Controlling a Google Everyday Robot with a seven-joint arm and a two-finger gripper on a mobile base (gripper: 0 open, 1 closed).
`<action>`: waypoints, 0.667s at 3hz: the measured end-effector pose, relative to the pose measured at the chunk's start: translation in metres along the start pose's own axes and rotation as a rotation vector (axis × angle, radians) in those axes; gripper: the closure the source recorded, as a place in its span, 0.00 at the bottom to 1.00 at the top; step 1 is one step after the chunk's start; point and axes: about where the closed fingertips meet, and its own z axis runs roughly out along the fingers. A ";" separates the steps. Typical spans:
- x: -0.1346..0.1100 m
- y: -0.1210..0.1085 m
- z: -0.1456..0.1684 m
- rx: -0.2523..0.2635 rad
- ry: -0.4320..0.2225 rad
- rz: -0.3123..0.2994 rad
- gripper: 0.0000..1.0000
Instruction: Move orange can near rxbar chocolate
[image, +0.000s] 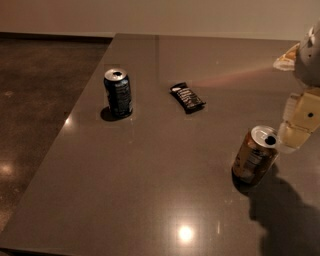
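Honestly nothing readable here, all too small. Bar (187, 97), black wrapper: white lettering across top face, just blobs, can't make out single word. Orange can (254, 156): pale label panel on side with dark print lines, illegible. Blue can (118, 93): pale markings on side, brand not readable either. Gripper (289, 137) at right edge, just beside orange can's top rim; cream housing above shows one dark dot, not text.

Glossy table (150, 190), metal orange can (254, 159), plastic claw (289, 140) beside it
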 end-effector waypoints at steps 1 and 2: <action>0.000 0.000 0.000 0.000 0.000 0.000 0.00; 0.001 0.004 0.005 -0.024 -0.034 -0.010 0.00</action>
